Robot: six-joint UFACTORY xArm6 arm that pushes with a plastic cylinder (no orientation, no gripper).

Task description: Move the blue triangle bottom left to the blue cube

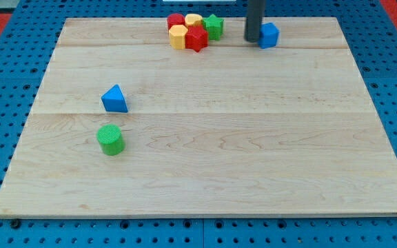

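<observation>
You see the rod cut off by the view's top edge, so nothing above it shows. It covers the left edge of the blue cube. In the cluster at the view's top, the red cylinder and the upper yellow block sit partly hidden behind the red star and the lower yellow block. The table's bottom corners run close to the frame edge.
</observation>
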